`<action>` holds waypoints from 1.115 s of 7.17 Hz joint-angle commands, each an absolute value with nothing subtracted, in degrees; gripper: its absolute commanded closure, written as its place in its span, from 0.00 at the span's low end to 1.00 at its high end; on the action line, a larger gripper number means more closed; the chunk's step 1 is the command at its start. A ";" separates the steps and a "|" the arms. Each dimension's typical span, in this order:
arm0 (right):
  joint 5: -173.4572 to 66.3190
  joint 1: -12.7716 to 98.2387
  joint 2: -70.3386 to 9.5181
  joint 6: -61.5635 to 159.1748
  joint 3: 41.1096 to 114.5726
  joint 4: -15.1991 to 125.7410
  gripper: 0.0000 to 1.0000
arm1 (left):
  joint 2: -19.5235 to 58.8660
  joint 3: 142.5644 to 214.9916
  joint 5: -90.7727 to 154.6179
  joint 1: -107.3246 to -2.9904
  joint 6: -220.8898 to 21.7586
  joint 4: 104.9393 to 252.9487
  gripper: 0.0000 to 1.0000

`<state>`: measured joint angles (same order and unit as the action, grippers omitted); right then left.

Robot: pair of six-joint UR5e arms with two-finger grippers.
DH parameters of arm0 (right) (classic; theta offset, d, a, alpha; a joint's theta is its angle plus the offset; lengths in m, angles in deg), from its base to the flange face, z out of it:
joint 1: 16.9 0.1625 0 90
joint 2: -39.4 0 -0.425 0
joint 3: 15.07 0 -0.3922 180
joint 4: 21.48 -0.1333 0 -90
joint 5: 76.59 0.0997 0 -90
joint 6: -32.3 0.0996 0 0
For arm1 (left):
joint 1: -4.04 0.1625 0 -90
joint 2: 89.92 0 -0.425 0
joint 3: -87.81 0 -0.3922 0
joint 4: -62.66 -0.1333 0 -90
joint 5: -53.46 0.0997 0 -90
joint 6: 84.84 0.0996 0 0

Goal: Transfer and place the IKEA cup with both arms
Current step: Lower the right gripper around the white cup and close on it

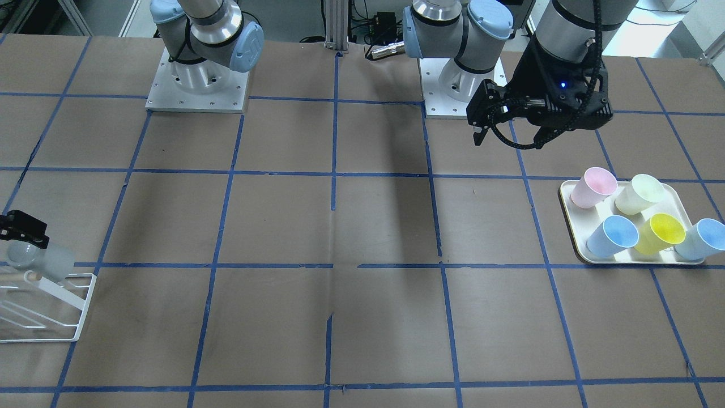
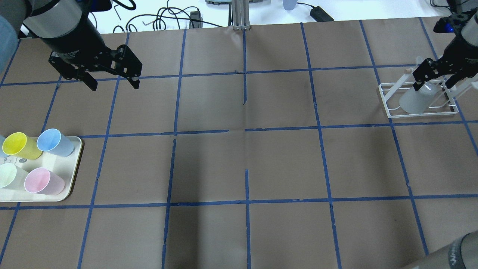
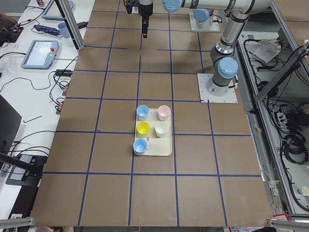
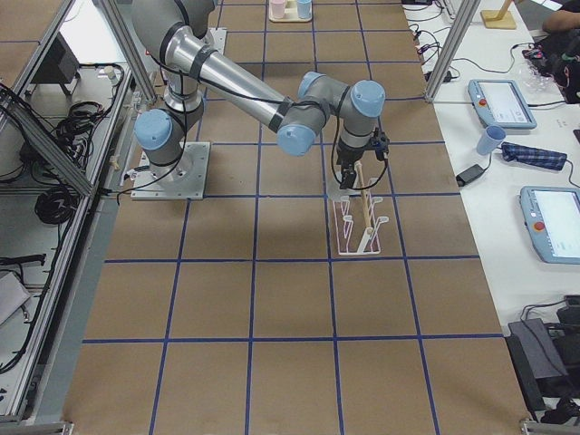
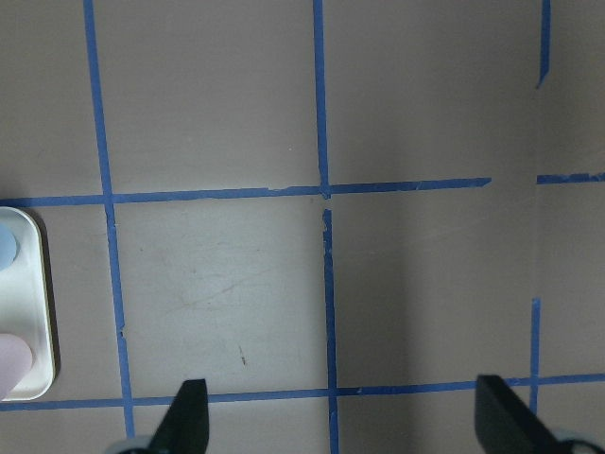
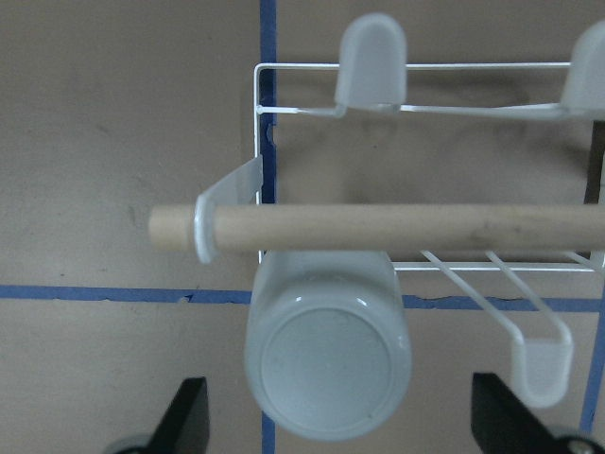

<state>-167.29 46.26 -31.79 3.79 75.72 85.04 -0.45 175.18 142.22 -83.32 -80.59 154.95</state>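
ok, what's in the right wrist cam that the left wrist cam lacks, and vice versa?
Right wrist only: grey IKEA cup, base toward camera, beneath the wooden dowel of a white wire rack. Left wrist only: white tray edge with slivers of a blue cup and a pink cup. Both: brown table, blue tape grid, the right tool and left tool, both open.
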 commanded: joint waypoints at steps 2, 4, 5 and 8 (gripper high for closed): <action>-167.29 46.56 -30.04 4.09 75.99 85.49 0.03 | -0.45 175.26 142.23 -83.33 -80.62 154.95 0.00; -167.30 46.73 -29.77 4.27 76.08 85.49 0.03 | -0.45 175.26 142.23 -83.33 -80.62 154.95 0.00; -167.38 46.82 -29.08 4.27 76.16 85.57 0.03 | -0.45 175.26 142.23 -83.33 -80.53 154.95 0.00; -167.30 46.82 -28.54 4.27 76.08 86.10 0.22 | -0.45 175.17 142.14 -83.33 -80.53 154.95 0.00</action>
